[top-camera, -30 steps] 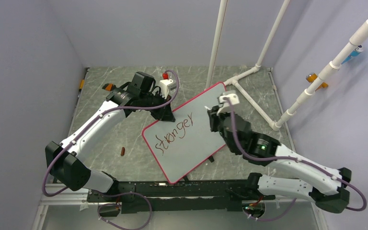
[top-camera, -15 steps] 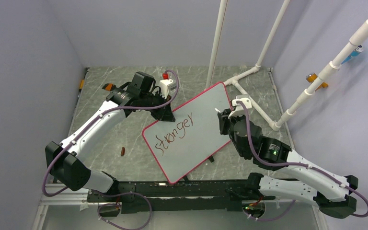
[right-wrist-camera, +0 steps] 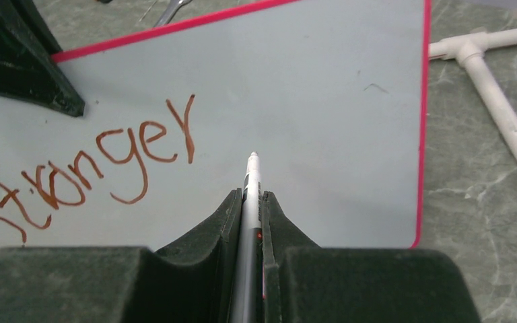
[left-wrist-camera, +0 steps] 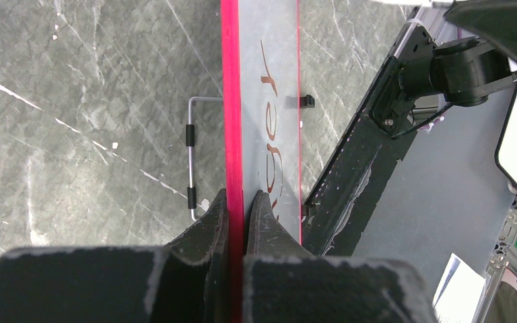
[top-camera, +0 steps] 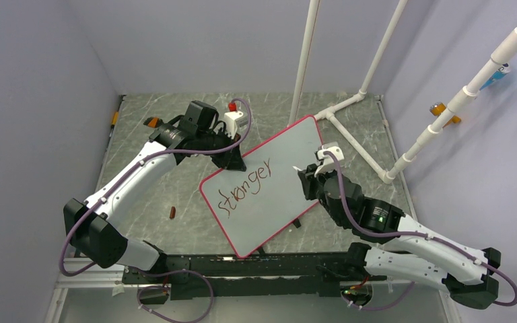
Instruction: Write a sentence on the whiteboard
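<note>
Whiteboard (top-camera: 284,192) looks light, stiff and slick, so the rim is the place to pinch. It sits diagonally on the table (top-camera: 168,182), with one word (top-camera: 244,187) written. Left gripper (left-wrist-camera: 242,196) reaches across and clamps the far rim edge-on. Right gripper (right-wrist-camera: 250,198), angled down, is closed on a marker (right-wrist-camera: 251,176), its tip at bare board beside the word; contact unclear.

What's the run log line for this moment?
left end effector: shut on pink-rimmed white whiteboard | right end effector: shut on slim grey marker | written: dark-red "stranger"
</note>
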Tool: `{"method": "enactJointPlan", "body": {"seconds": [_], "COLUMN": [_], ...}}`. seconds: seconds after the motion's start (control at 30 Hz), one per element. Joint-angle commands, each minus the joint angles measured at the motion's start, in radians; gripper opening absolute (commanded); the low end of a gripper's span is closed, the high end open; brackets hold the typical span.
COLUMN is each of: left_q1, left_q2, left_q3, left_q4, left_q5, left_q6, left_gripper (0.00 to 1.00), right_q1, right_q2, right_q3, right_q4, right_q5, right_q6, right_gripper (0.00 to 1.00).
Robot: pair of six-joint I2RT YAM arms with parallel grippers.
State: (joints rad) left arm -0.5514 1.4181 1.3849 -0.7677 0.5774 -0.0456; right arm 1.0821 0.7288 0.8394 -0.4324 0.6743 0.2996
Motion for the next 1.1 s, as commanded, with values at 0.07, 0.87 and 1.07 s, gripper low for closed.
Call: {"method": "enactJointPlan", "body": {"seconds": [0.07, 0.87, 1.07], "left_q1": [0.003, -0.002, -0.001], "left_q2": [-0.018, -0.021, -0.020], "left_q3": [-0.004, -0.007, -0.006], "left_q4": [0.082, 0.082, 0.082], "left_q5": [-0.212, -0.206, -0.203], "left_q6": [0.192, 0.192, 0.192], "left_gripper": [0.00, 0.00, 0.00], "right_q1": [0.000, -0.098, -0.168], "right_q2": [-0.019, 0.114, 0.154], "right_q3": [-0.045, 0.012, 0.030], "right_q4": [0.086, 0.210, 0.242], "right_q5": [-0.092, -0.134, -0.220], "right_q6": [0.011, -0.047, -0.063], "right_gripper": [0.00, 0.00, 0.00]}}
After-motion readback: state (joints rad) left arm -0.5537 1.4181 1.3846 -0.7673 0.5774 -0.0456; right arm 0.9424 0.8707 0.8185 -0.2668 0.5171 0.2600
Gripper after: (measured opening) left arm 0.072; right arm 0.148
